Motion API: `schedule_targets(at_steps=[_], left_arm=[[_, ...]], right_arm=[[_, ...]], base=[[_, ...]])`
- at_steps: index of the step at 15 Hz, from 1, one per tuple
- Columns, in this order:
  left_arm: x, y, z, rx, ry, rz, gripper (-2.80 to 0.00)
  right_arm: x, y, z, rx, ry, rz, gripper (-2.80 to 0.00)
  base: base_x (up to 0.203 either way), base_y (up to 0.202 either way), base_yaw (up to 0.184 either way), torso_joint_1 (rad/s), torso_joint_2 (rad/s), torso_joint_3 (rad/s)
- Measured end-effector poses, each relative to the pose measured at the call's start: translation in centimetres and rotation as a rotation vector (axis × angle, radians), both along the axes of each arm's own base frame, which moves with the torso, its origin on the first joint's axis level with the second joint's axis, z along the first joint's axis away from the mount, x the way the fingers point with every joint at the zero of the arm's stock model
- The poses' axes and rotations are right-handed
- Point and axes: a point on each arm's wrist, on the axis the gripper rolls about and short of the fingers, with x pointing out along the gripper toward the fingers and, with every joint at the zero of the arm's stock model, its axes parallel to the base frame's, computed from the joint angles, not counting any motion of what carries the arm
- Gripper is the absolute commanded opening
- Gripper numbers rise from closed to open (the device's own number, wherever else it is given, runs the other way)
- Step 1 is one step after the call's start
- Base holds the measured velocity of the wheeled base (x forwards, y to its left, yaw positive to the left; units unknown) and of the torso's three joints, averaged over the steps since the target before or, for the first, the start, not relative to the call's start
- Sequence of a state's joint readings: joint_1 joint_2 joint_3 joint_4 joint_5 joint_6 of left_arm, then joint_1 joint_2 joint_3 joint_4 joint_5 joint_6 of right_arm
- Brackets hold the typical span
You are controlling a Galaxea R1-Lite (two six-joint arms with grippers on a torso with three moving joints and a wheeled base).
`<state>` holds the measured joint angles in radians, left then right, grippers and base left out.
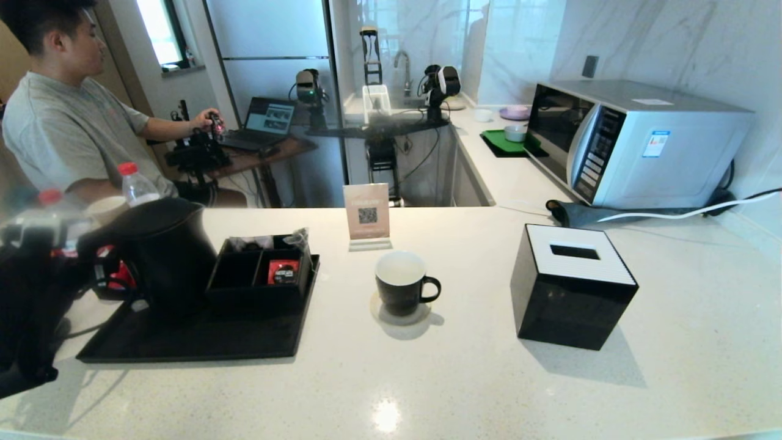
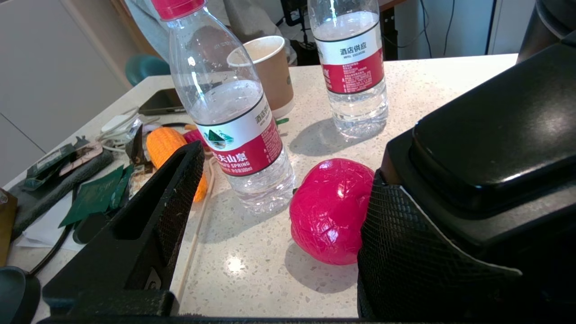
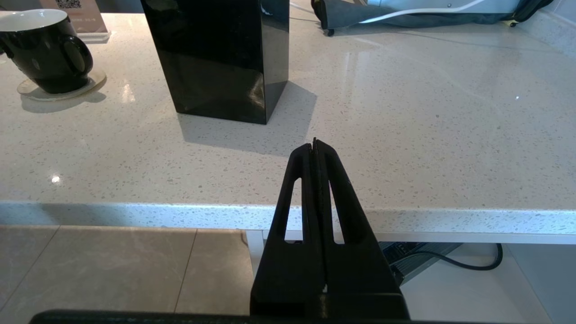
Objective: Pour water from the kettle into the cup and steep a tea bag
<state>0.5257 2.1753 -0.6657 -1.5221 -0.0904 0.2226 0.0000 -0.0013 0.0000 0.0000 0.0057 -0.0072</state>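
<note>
The left hand (image 2: 279, 216), fingers spread, is positioned beside the matte black tapered kettle's (image 1: 164, 253) loop handle at the bench's left edge; the right hand (image 3: 315, 148) is pressed together.

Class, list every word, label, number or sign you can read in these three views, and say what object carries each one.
"农夫山泉" and "NONGFU SPRING": red label of the nearer clear plastic water bottle.
"酒店供应": white-and-red label of the farther clear plastic water bottle.
QR code, caption unreadable: pale card in the clear stand.
Blue-and-white sticker on the silver microwave oven: too small.
Red-and-black sachet in the black organiser: blurred.
</note>
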Motion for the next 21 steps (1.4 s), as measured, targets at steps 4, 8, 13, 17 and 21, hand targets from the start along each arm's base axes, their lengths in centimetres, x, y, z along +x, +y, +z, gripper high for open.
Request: schedule_targets(at_steps=[4,8,13,17,21], left_arm=[[0.03,0.01,-0.03,0.0,0.0,-0.002,0.0],[0.04,0.02,-0.06,0.0,0.001,-0.017,0.0],[0.06,-0.01,-0.07,0.004,0.003,-0.018,0.0],[0.07,-0.03,-0.11,0.003,0.005,-0.019,-2.8],[0.05,0.01,-0.1,0.003,0.004,-0.018,-2.8]], right_arm=[[0.0,0.0,0.0,0.0,0.0,0.0,-2.8],[0.0,0.0,0.0,0.0,0.0,0.0,-2.8],[0.0,0.0,0.0,0.0,0.0,0.0,-2.8],[0.0,0.0,0.0,0.0,0.0,0.0,-2.8],[0.0,0.0,0.0,0.0,0.0,0.0,-2.8]], base=[[0.0,0.0,0.0,0.0,0.0,0.0],[0.0,0.0,0.0,0.0,0.0,0.0],[0.0,0.0,0.0,0.0,0.0,0.0],[0.0,0.0,0.0,0.0,0.0,0.0],[0.0,0.0,0.0,0.0,0.0,0.0]])
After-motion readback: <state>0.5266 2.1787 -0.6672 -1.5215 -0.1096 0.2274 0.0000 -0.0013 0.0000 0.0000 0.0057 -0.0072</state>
